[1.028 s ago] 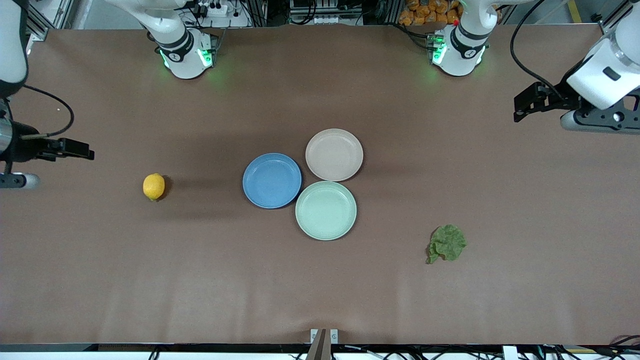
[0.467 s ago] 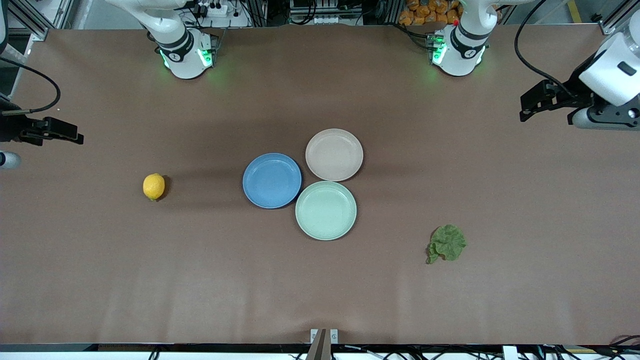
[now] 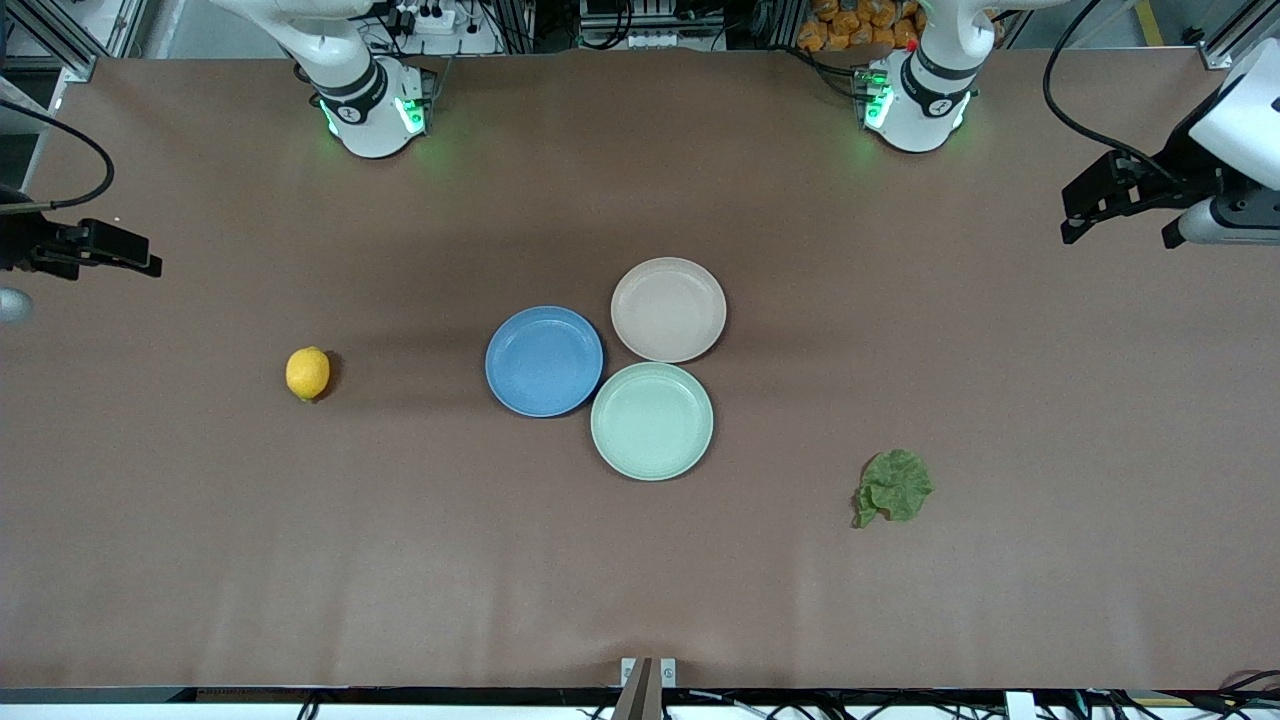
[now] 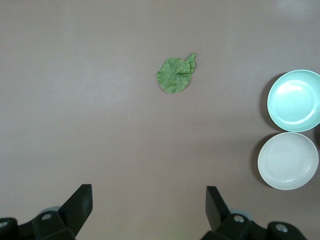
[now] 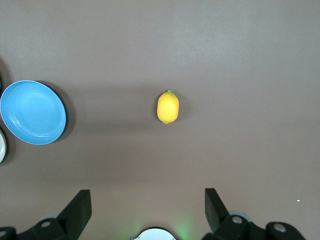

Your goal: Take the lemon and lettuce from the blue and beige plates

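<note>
Looking down at the brown surface point(image 3: 200, 560), we see the lemon point(image 3: 307, 373) at nine o'clock from the blue plate point(image 3: 544, 361), well apart. The lettuce point(image 3: 893, 486) lies at four o'clock from the beige plate point(image 3: 668, 309). A mint plate point(image 3: 651, 420) touches both. Our left gripper point(image 4: 149, 204) and right gripper point(image 5: 148, 210) hang high, jaws wide open, holding nothing.

light: even, overhead; shadows: soft (beside plates); focus: sharp; glare: faint
</note>
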You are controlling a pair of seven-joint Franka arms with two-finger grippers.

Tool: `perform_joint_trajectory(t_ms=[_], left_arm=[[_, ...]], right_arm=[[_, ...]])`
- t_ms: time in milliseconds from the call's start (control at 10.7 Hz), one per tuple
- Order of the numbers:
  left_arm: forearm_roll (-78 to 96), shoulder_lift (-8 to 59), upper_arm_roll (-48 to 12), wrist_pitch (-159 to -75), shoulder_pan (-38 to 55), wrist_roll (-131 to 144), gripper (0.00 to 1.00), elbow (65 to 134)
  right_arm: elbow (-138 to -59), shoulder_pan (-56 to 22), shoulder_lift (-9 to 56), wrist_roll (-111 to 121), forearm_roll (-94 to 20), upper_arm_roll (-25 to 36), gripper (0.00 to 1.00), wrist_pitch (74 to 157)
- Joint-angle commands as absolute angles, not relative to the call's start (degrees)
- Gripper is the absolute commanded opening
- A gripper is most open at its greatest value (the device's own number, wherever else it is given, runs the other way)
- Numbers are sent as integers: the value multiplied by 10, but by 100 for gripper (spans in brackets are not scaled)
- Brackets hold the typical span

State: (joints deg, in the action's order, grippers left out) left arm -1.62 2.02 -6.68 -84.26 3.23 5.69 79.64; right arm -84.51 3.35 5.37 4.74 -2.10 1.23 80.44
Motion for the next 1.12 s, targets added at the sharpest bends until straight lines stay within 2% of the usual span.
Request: perform_joint_trajectory(t_ms=[0,1028], left_arm=[[-38,18,-68,-846,39,38,100,793],[-28,17,-69,-844,40,40,100,794]], right_arm=[[-859,32,39,37,-14,10,100,805],[-858,23,40,37,-13,15,100,837]])
